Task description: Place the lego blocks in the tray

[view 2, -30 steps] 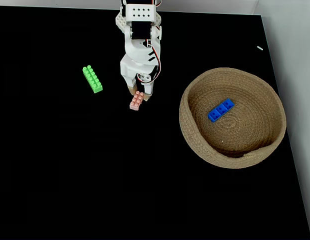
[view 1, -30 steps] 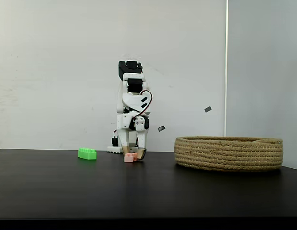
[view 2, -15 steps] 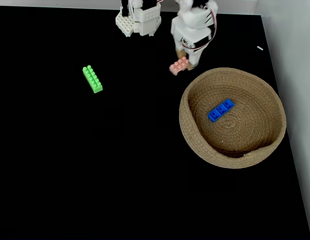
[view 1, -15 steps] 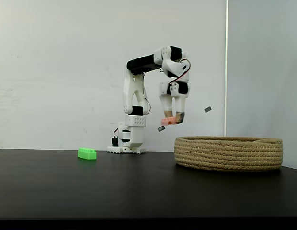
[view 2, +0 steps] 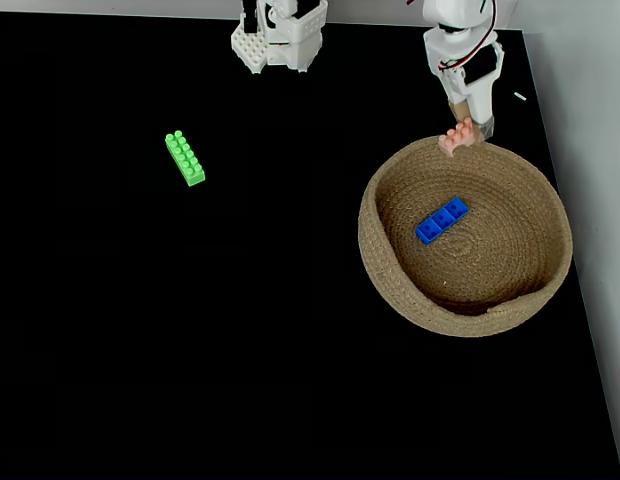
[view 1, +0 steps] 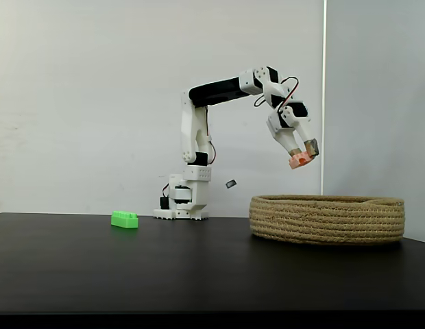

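Pink lego brick point(view 1: 299, 160) sits pinched between the two fingers of the gripper point(view 1: 303, 155), up in the air, well clear of the table point(view 1: 199, 267). Side-on fixed view: brick hangs above the near-left part of the rope tray point(view 1: 328, 219), with open space between brick and rim. Top-down fixed view: same brick point(view 2: 456, 137) shows over the tray's rim point(view 2: 390, 170) at about 12 o'clock, gripper point(view 2: 464, 128) reaching in from the top edge of the frame.

Arm point(view 1: 219, 92) stretched out from its white base point(view 1: 185, 199), upper link rising, forearm running level toward the tray, wrist bent downward at an angle. Red and black wires loop at the wrist.

Blue lego brick point(view 2: 442, 220), long and flat, lies inside the tray near the centre, set diagonally, its long axis running from 8 o'clock to 2 o'clock.

Green lego brick point(view 2: 185, 158) lies on the black table, well apart from the tray, at about 9 o'clock from it in the top-down view. In the side view it point(view 1: 124, 219) rests flat on the table, left of the arm base.

Tray stands on the table toward the right side in both fixed views; coiled tan rope, low wall, wide floor.
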`<state>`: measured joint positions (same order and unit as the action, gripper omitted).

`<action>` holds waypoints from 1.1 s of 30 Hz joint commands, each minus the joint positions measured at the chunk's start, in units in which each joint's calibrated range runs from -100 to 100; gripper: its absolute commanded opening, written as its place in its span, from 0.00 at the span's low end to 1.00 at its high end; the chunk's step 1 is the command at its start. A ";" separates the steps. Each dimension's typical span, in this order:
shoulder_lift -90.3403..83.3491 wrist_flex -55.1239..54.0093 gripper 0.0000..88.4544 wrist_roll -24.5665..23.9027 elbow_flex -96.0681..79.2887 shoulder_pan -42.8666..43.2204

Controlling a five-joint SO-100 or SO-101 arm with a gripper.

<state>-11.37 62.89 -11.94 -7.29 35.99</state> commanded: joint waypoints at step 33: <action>-6.78 4.12 0.64 0.15 -20.11 -41.85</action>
<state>-13.83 66.87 -7.16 -26.82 -2.61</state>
